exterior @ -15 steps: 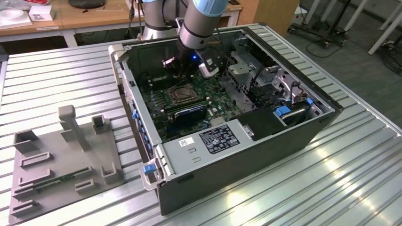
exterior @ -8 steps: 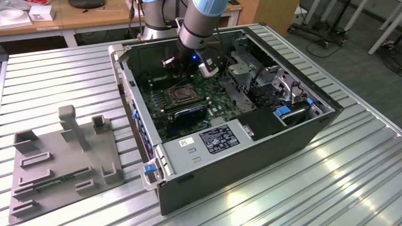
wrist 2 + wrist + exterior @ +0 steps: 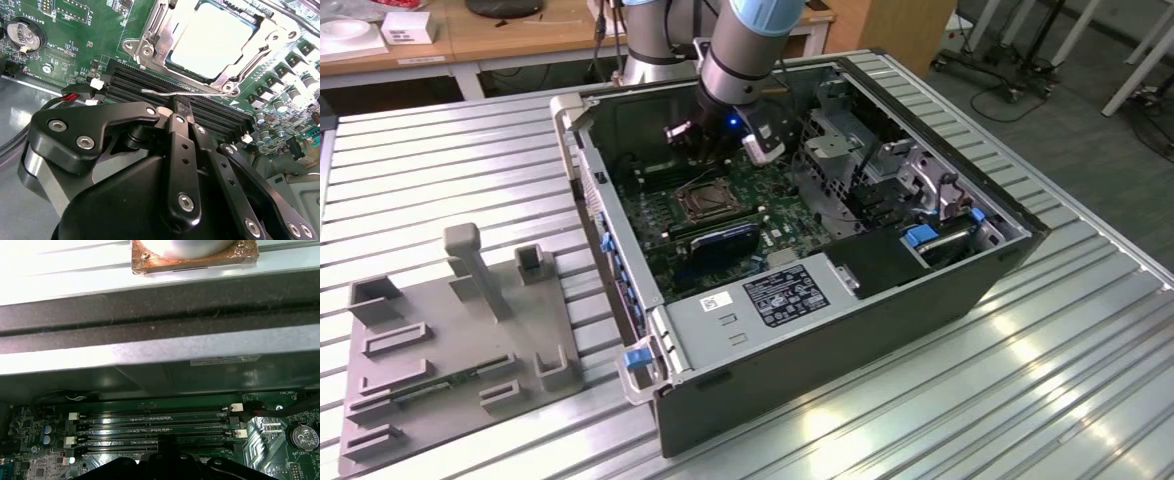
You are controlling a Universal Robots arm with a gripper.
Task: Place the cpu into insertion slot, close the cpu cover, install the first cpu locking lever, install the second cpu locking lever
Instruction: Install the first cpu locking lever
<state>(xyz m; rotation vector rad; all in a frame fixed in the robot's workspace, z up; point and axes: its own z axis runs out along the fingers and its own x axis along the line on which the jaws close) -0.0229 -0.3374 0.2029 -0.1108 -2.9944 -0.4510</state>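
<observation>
You have the open black tower case (image 3: 854, 330) lying on the ribbed metal table (image 3: 454, 150), with a grey plastic fixture (image 3: 454, 340) beside it. On the case's green motherboard (image 3: 75, 45), long black memory slots (image 3: 150, 82) lie between the black gripper (image 3: 183, 107), its fingers pressed together, and the metal-rimmed square insertion slot (image 3: 132, 46). The silver-topped square cpu (image 3: 210, 40) sits in that slot, framed by the thin steel cpu cover (image 3: 159, 22). A thin wire lever (image 3: 165, 92) lies just beside the gripper's tip.

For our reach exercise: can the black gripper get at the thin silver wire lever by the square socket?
Likely yes: the black gripper hangs beside the thin silver wire lever, nothing between them.
</observation>
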